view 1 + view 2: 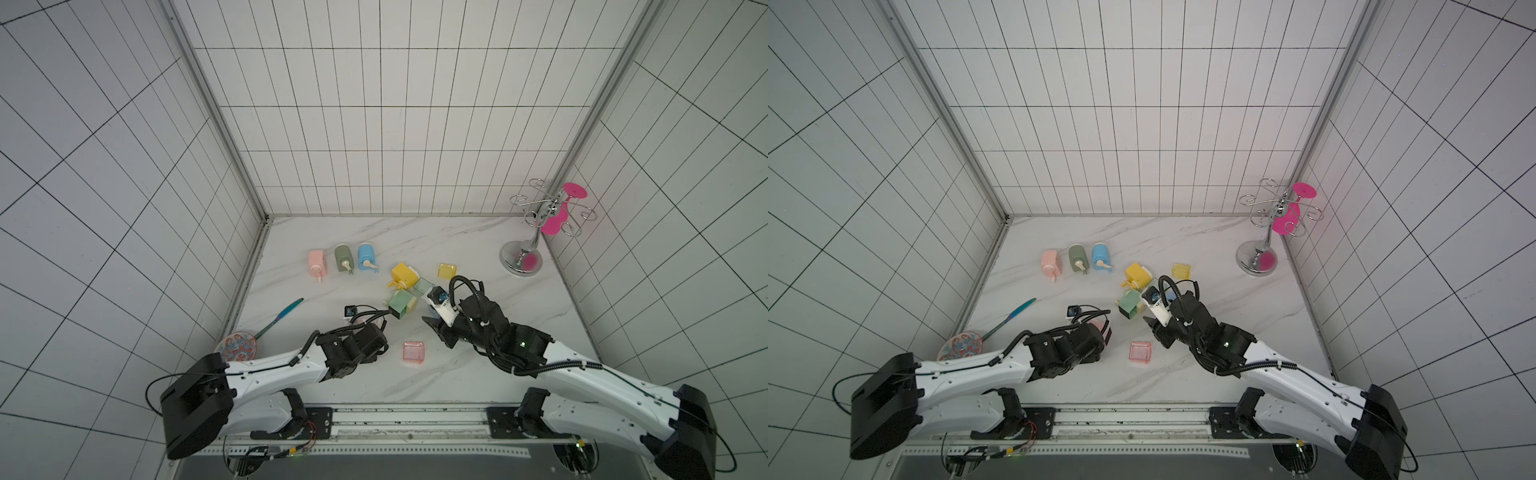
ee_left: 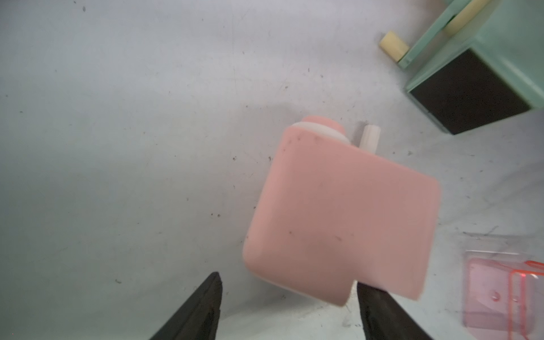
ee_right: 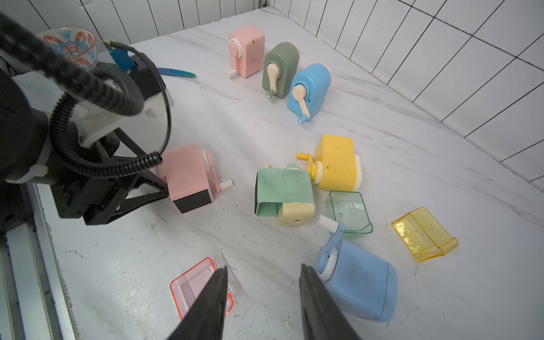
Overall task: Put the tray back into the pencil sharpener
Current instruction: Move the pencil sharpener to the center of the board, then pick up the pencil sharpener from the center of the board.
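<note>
In both top views the left arm [image 1: 1067,349] covers nearly all of the pink sharpener [image 1: 1102,328] under its wrist, leaving only a sliver, and hides one edge of the bowl [image 1: 959,347]. The right arm [image 1: 482,324] covers most of the blue sharpener [image 3: 359,282] lying by it, so only a little of it can be made out there. In the left wrist view the pink tray [image 2: 500,291] is blurred and cut off by the picture's edge, as is the green sharpener [image 2: 477,73], and in the right wrist view the right gripper [image 3: 264,266] covers part of that tray.

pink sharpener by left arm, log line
pink sharpener: on side, unheld | pink tray: on table | left fingers: open | right fingers: open
</note>
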`<state>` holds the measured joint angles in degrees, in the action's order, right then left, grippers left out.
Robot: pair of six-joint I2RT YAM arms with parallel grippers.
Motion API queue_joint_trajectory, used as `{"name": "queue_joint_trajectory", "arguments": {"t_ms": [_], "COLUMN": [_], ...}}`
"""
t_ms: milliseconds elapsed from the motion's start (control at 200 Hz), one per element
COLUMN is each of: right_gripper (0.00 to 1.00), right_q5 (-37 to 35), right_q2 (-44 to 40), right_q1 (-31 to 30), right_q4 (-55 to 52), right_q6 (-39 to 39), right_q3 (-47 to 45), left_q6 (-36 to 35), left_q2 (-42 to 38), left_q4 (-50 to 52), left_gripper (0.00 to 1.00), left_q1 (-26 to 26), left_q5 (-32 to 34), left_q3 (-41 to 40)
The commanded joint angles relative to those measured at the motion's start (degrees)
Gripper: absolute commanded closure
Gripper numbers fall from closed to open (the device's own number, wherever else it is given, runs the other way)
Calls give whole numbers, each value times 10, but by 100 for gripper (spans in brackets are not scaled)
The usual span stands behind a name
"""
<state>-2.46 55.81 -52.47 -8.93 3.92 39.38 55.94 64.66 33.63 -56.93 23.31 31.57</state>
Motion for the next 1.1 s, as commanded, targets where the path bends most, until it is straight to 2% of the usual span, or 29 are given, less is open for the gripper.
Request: {"name": "queue_joint_trajectory", "arguments": {"t_ms": [0,130,230,320,430,585,695,830,1094], "right_gripper": [51,45,43,42,41,41,41,40,40], "right_q5": [26,25,28,36,53,67,63,66,111], "right_q2": [10,48,94,139,185,257,310,360,420], "right_q1": [2,-41,-69,-89,-102,-103,-102,-93,-63], "right_q4": [-12,-20,-9,19,60,90,93,92,52], "right_q6": [0,34,53,87,140,199,230,265,293], "right_q3": [5,22,35,40,43,72,104,139,204], "left_q6": [-7,-18,-19,-40,-69,-107,-121,-124,-123], "left_q2": [-58,-150,-223,-282,-318,-313,-300,-288,-281], "left_q4": [-5,16,26,16,3,-26,-45,-63,-80], "left_gripper": [25,24,23,23,20,19,19,19,18], "left_q1": [-6,-6,-4,30,136,308,391,431,435], "left_q5": [2,9,70,92,37,-116,-197,-236,-251], "left_q3": [5,7,1,-5,-3,-9,-16,-29,-44]}}
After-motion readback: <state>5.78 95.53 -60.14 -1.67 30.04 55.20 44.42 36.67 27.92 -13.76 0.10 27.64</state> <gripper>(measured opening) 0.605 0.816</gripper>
